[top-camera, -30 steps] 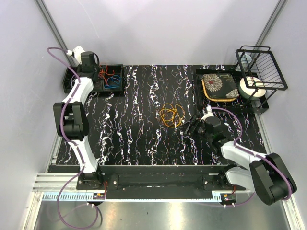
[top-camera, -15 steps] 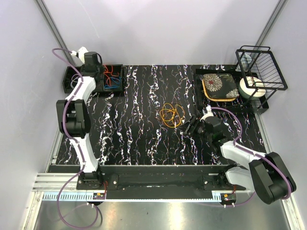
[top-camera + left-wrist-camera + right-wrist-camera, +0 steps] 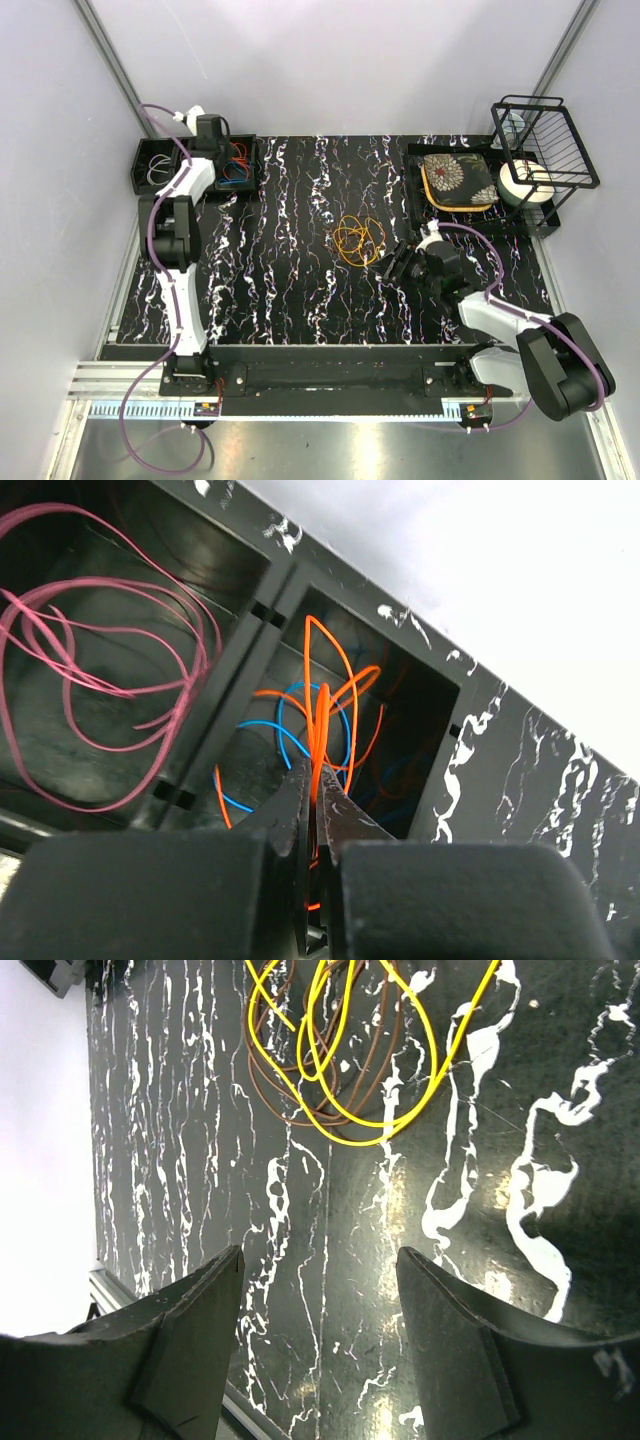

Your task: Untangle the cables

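Top view first: the left gripper (image 3: pixel 228 160) is dipped into the right-hand compartment of the black divided plastic tray (image 3: pixel 140 182). Well to the right of that tray lies a loose yellow-and-brown wire tangle (image 3: pixel 357 241). The right gripper (image 3: pixel 396 266) sits just beyond it. Farther again from the tray are a black wire rack (image 3: pixel 548 140) and a flowered cushion (image 3: pixel 458 180), neither in the way.

Left wrist: the jaws are pinched tight on a thin orange wire loop (image 3: pixel 326 695) that rises between them. A blue wire loop (image 3: pixel 290 728) lies tangled with it in that compartment, and pink wire loops (image 3: pixel 100 680) fill the next one. This looks like sorting the orange strand. Whichever comes next, release or lift, the blue loop could snag.

Right wrist: the jaws are spread wide and empty, aimed at the yellow wire (image 3: pixel 345 1110) and the brown wire (image 3: pixel 285 1110), probably the next pick.
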You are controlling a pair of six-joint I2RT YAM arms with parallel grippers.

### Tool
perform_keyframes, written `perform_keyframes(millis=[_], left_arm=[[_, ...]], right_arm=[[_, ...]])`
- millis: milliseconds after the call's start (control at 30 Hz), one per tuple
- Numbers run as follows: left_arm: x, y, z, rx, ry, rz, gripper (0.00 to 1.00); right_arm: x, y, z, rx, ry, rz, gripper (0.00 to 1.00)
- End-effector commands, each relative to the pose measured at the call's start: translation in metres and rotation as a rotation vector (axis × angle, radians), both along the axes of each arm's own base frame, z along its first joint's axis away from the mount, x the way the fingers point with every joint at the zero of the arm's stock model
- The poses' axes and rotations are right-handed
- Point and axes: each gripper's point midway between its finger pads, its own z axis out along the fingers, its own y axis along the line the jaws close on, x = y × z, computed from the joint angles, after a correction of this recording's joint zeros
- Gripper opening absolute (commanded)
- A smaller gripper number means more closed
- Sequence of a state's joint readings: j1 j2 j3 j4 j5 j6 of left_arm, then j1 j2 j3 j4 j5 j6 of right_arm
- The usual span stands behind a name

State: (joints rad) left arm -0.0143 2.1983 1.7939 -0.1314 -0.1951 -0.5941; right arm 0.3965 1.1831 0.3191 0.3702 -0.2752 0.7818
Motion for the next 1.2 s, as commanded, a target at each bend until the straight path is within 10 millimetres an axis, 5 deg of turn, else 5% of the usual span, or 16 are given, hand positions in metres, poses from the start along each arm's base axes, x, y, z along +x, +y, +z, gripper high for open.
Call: perform_keyframes(millis=[0,300,600,633,900,1100,1167], left_arm=[[0.024,-0.008,0.026,0.039,-0.096,-0.008,0.00],[0.018,-0.001,0.020,0.087,-0.077,0.013,0.42],[-0.005,-0.017,0.073,0.170,-0.136,-0.006,0.84],[-0.009,-0.019,0.090,0.177,-0.158,-0.008,0.99],[-0.060,-0.057,0.158,0.198,-0.182,-0.068,0.99],[-0.126,-0.089,0.159,0.212,-0.118,-0.142,0.99],[-0.149,-0.104,0.139,0.195,-0.060,-0.190,0.99]], right_arm=[[0.013,0.008,0.020,0.029,-0.054,0.024,0.69],[0.015,0.010,0.017,0.031,-0.040,0.034,0.68],[0.017,0.013,0.016,0.034,-0.034,0.049,0.68],[0.016,0.014,0.016,0.032,-0.035,0.053,0.67],[0.017,0.015,0.016,0.035,-0.039,0.061,0.67],[0.015,0.016,0.017,0.043,-0.044,0.069,0.67],[0.014,0.016,0.017,0.047,-0.048,0.069,0.67]])
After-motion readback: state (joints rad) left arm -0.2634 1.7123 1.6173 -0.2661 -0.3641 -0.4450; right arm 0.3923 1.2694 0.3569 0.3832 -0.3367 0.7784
